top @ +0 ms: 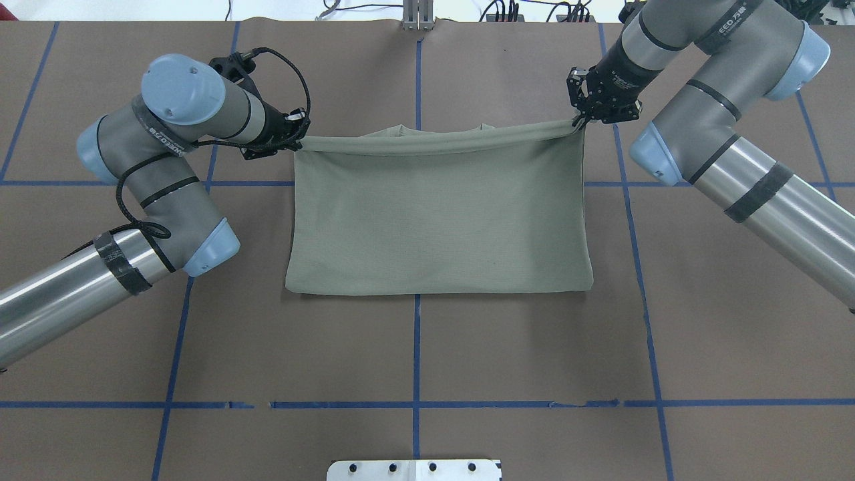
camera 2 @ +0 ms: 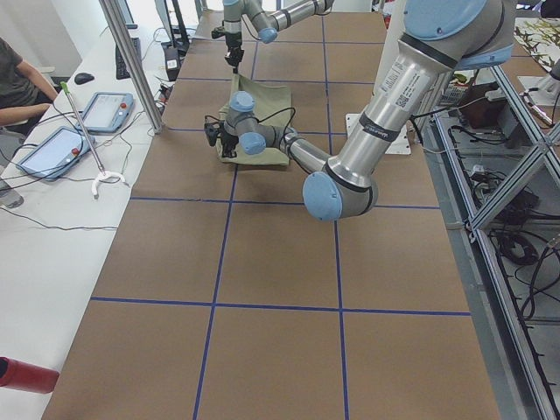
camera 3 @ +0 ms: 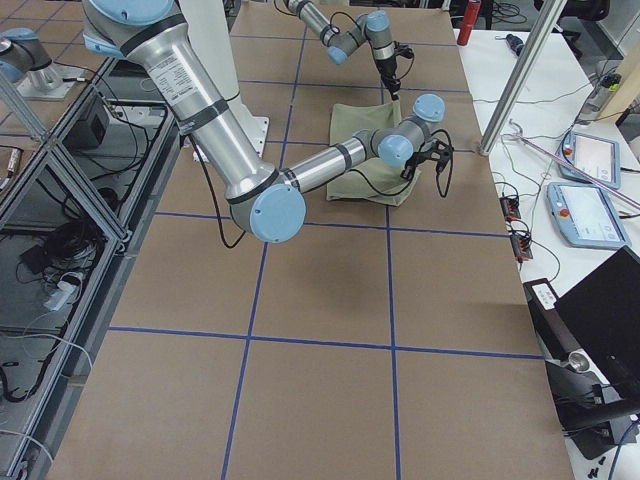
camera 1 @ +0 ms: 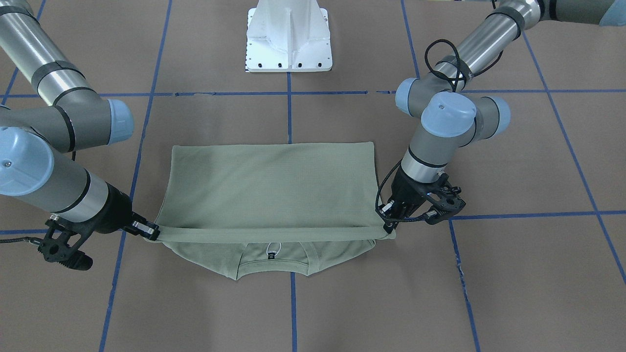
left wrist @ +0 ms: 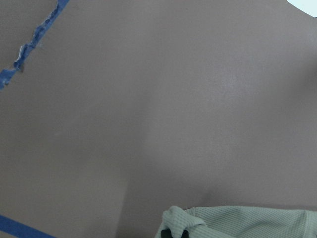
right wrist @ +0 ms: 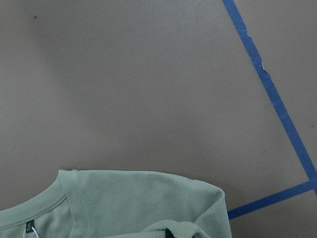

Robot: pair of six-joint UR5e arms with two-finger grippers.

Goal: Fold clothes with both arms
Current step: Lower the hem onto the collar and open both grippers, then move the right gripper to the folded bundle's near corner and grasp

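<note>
Front-facing view, garment: the pale sage-green long-sleeved knit shirt (camera 1: 269, 186) is lying folded over on the brown paper-covered desk (camera 1: 513, 274). One edge is stretching taut between the two arms, and the round neck with its small black neck label (camera 1: 270, 255) is showing below that edge.
Front-facing view, left fingers: the left fingers (camera 1: 389, 226) are pinching shut on the taut edge's corner at the view's right.
Front-facing view, right fingers: the right fingers (camera 1: 148, 230) are clamping shut on the opposite corner.
Front-facing view, base: the white pedestal base (camera 1: 288, 39) is standing well apart from the shirt.
Overhead view, garment: the shirt is sitting centrally among the blue tape grid lines (top: 417, 347). The gripped edge is lying on the side far from the robot, and the near fold is resting flat.
Overhead view, arms: the grey-and-silver left arm (top: 160, 133) and right arm (top: 708, 100) are reaching in from either side.
Left side view: a person's arm (camera 2: 22, 114) is resting at a white side table; the fingers are showing too small to judge.
Right side view: the shirt is hanging between both arms far up the desk.
Left wrist view: a bunched green corner is showing at the bottom edge.
Right wrist view: the neckline and a shoulder corner are filling the lower left.
</note>
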